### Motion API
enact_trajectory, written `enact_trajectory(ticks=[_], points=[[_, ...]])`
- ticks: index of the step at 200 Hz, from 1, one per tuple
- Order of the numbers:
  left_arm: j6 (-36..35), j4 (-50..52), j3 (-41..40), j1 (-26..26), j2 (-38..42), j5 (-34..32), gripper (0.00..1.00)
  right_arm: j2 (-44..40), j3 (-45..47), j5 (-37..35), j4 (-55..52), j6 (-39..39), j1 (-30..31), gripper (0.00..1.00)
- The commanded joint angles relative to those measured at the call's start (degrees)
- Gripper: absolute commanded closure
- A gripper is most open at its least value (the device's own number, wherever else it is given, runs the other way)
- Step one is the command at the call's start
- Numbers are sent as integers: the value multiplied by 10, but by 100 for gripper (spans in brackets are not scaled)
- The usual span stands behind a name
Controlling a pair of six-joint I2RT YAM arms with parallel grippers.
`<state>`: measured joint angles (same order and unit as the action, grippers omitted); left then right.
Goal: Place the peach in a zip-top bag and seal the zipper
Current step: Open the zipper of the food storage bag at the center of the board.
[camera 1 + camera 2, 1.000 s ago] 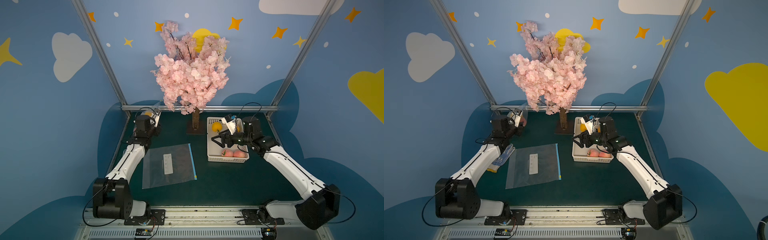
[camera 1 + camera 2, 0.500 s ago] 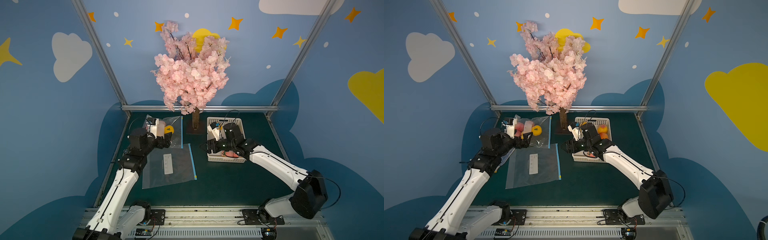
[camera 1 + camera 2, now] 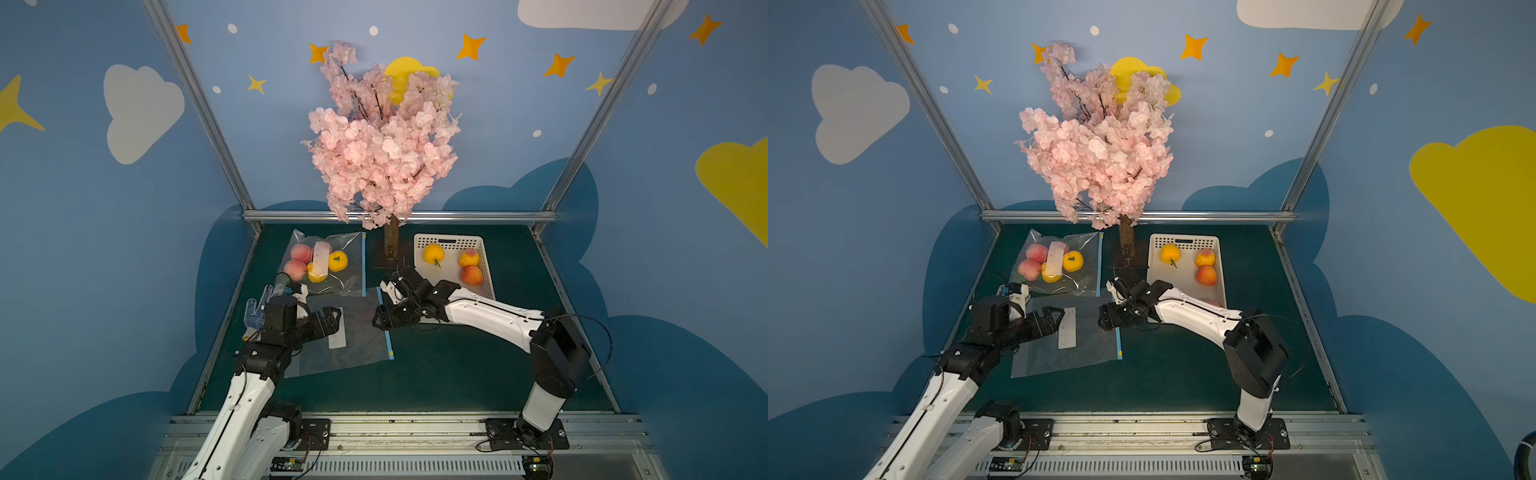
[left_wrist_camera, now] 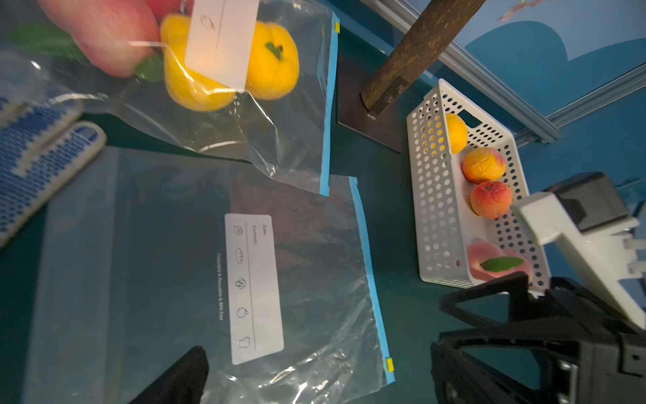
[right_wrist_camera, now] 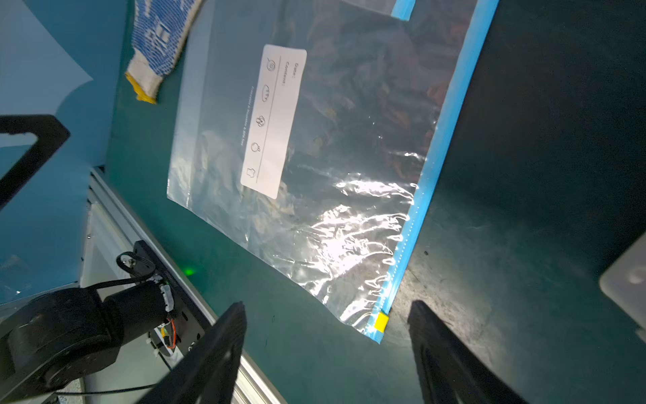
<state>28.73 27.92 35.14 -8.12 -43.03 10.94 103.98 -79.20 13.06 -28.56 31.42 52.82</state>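
Dark green tabletop (image 3: pixel 457 374), blue cloud-painted walls (image 3: pixel 83 257)

Empty zip-top bag (image 4: pixel 167 266) lies flat; white basket (image 4: pixel 433 196) holding a peach (image 4: pixel 491 200) at its two o'clock, filled bag (image 4: pixel 272 140) at eleven, seemingly overlapping its corner.
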Motion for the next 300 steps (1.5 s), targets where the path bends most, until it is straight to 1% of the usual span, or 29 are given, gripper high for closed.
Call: enact_trajectory(ticks=[1, 21, 39, 50, 69, 87, 116, 128, 146, 179, 202, 237, 262, 286, 300], points=[[60, -14, -23, -1, -13, 77, 0, 42, -33, -11, -76, 25, 3, 28], [85, -33, -40, -4, -48, 96, 0, 60, -29, -10, -80, 47, 6, 30], [102, -55, -51, -21, -81, 105, 2, 63, -17, -10, -77, 64, 5, 31], [110, -71, -58, -36, -98, 105, 6, 66, -10, 1, -70, 75, 5, 33], [123, -102, -72, -58, -126, 120, 15, 70, 5, 29, -55, 91, 7, 43], [126, -103, -74, -71, -153, 130, 21, 68, 21, 40, -45, 105, 10, 48], [128, -94, -73, -92, -192, 130, 35, 69, 38, 32, -50, 114, 19, 49], [131, -92, -71, -99, -206, 124, 38, 74, 40, 36, -51, 113, 22, 49], [138, -92, -70, -109, -228, 121, 45, 82, 40, 43, -48, 113, 26, 50], [143, -84, -70, -124, -277, 100, 54, 92, 39, 61, -34, 114, 26, 53], [136, -69, -56, -127, -325, 106, 61, 101, 41, 66, -29, 116, 19, 55], [132, -68, -49, -140, -364, 94, 63, 104, 46, 96, 17, 110, 10, 56], [131, -64, -47, -143, -373, 85, 65, 95, 61, 148, 110, 119, 5, 57], [131, -59, -48, -144, -374, 78, 66, 97, 79, 196, 199, 160, -8, 58], [129, -56, -49, -145, -373, 75, 67, 96, 96, 212, 249, 182, -14, 59]])
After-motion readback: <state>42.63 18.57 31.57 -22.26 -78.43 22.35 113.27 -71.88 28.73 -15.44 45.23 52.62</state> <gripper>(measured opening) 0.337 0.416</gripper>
